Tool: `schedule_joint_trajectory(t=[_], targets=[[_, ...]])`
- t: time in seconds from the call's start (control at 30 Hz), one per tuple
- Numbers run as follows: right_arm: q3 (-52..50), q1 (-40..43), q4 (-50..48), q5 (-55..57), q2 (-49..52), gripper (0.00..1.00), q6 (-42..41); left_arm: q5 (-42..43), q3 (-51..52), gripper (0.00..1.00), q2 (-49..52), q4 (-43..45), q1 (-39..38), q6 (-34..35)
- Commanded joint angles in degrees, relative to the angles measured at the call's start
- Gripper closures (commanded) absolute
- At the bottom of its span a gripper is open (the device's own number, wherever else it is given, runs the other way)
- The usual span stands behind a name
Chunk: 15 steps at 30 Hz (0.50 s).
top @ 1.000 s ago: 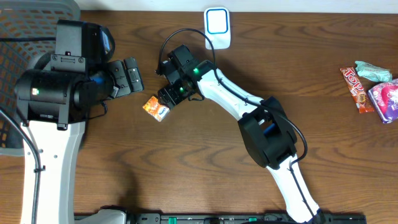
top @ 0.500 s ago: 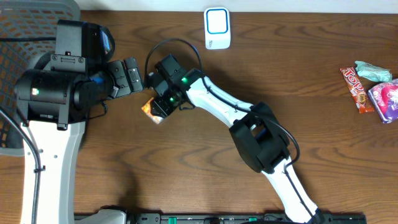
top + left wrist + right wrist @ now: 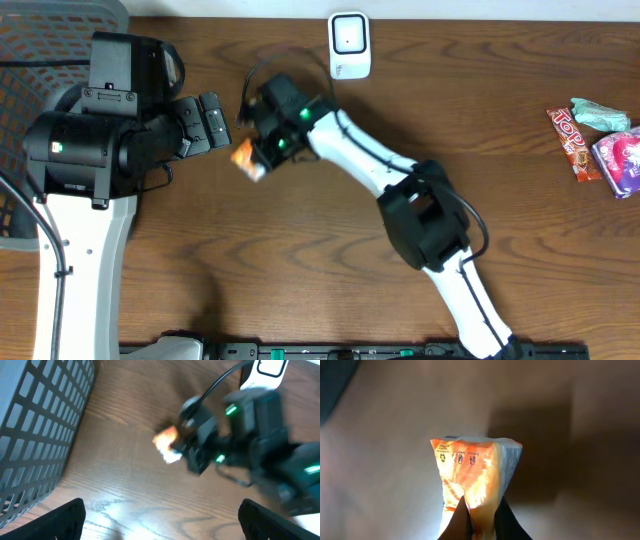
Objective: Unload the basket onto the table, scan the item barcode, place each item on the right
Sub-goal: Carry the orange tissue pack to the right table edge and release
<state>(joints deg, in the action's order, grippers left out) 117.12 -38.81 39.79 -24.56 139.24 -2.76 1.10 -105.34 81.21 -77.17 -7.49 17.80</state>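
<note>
Dark wood-grain table (image 3: 300, 250), seen from overhead and from both wrists. Your right gripper (image 3: 262, 150) was clamped on one end of the orange snack packet (image 3: 247, 160), its fingertips (image 3: 462, 520) pinched together on the crinkled foil. The packet (image 3: 470, 475) lay just off the tips of your left gripper (image 3: 222, 122), well short of the white scanner (image 3: 349, 45) at the table's far edge. Whether the packet cleared the wood could not be told. Your left gripper (image 3: 165, 520) stood wide apart and held nothing, with the grey mesh basket (image 3: 40, 425) at its side. Motion blur softened the packet (image 3: 166, 443) in the left wrist view. A red bar (image 3: 572, 143), a pink packet (image 3: 620, 163) and a green wrapper (image 3: 600, 115) sat together at the far right.
</note>
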Motion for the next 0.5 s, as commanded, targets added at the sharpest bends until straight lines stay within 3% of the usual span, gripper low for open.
schedule_joint_trajectory(t=[0.0, 0.13, 0.2, 0.47], targets=[[6.1, 4.0, -0.3, 17.0, -4.0, 0.99, 0.4, -0.7, -0.3, 0.02, 0.1, -0.2, 0.2, 0.0], [8.7, 5.0, -3.1, 48.2, -4.1, 0.99, 7.1, -0.7, -0.3, 0.02, 0.1, -0.2, 0.2, 0.0], [8.6, 5.4, -5.9, 57.6, -3.7, 0.99, 11.8, -0.7, -0.3, 0.02, 0.1, -0.2, 0.2, 0.0], [3.7, 6.6, -21.0, 64.0, -2.5, 0.99, 28.5, -0.7, -0.3, 0.02, 0.1, -0.2, 0.2, 0.0]])
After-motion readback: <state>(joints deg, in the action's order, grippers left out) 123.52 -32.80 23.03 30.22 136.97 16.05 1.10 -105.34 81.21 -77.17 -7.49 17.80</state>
